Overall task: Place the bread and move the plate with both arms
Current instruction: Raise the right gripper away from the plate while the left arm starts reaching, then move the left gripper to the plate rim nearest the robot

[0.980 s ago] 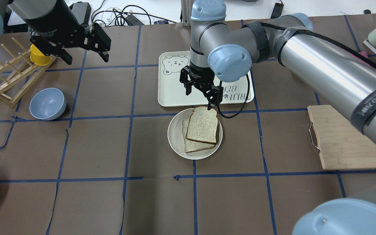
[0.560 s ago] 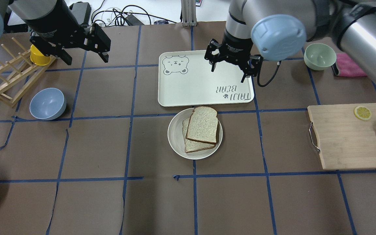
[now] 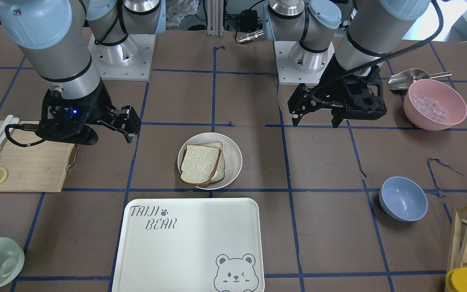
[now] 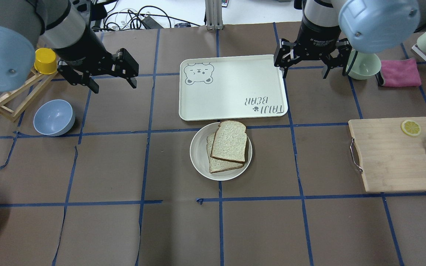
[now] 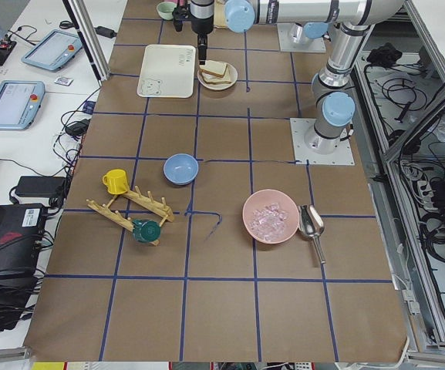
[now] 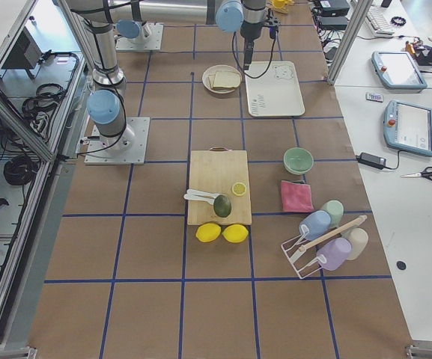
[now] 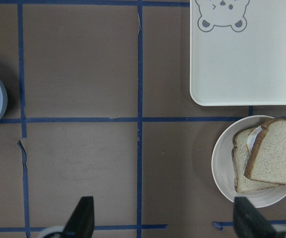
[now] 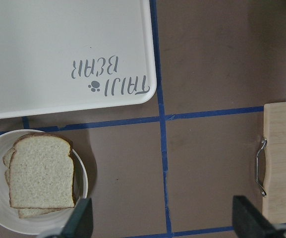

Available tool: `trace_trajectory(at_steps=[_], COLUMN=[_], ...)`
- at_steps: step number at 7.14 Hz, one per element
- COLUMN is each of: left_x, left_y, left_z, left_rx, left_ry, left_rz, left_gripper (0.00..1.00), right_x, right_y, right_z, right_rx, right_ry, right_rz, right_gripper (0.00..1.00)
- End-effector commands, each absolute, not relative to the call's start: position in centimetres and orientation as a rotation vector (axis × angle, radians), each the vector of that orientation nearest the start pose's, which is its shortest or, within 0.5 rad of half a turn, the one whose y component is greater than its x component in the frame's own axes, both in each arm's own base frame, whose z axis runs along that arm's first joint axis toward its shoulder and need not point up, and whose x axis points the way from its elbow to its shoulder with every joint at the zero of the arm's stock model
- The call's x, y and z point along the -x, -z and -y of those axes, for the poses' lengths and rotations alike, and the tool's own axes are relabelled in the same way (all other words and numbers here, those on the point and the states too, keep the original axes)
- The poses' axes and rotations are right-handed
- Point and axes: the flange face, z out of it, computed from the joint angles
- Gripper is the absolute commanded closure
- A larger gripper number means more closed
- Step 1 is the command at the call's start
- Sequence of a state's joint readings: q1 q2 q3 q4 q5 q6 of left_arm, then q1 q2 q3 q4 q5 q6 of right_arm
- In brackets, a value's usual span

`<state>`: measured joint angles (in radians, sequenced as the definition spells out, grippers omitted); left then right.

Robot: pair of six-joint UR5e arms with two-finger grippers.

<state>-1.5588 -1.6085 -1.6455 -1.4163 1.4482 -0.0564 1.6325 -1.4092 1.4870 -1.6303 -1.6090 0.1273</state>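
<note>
The thick, dark-crusted white bread slice (image 4: 230,140) lies atop a thinner slice (image 4: 216,168) on the small round cream plate (image 4: 198,157). The left gripper (image 4: 114,83) and right gripper (image 4: 304,73) hang wide open. I'd pinch opposite rims evenly, lifting level.

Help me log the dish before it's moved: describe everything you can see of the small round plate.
The plate is small, round, cream-white and shallow, with a raised rim and a matte look, perhaps plastic or ceramic. It sits flat on the brown paper-covered table, just short of the bear tray and not touching it. Two pieces of bread lie stacked in it, a dark-crusted slice overlapping a paler slice. Nothing else touches it.
</note>
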Motion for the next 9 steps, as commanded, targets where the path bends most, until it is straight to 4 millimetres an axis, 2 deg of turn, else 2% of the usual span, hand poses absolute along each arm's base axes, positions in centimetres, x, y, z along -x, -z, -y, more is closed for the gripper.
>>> trace_trajectory(at_steps=[1,2,3,4,5,6,9], left_x=[16.3,19.1,21.9,22.7,22.6,22.5,23.8], left_y=[-38.2,-35.4,-32.5,-30.1,-27.9,-25.5,-22.3], left_z=[50.2,48.8,47.7,47.0,46.7,45.9,46.0], left_rx=[0.174,0.215,0.200,0.181,0.184,0.188,0.195], left_ry=[0.122,0.143,0.158,0.148,0.120,0.067,0.033], left_rz=[-3.354,-3.367,-3.366,-3.358,-3.349,-3.317,-3.308], left_gripper=[0.00,0.00,0.00,0.00,0.00,0.00,0.00], right_x=[-16.0,-16.1,-14.5,-12.3,-11.4,-11.4,-11.8], right_y=[-45.8,-47.3,-48.0,-48.5,-49.0,-49.5,-50.0], right_z=[54.2,53.1,52.7,52.7,52.6,52.3,51.4], right_rx=[-0.063,-0.067,-0.110,-0.117,-0.108,-0.110,-0.117], right_ry=[-0.028,-0.019,-0.033,-0.036,-0.028,-0.014,-0.017], right_rz=[-3.175,-3.118,-3.113,-3.110,-3.110,-3.110,-3.104], right_gripper=[0.00,0.00,0.00,0.00,0.00,0.00,0.00])
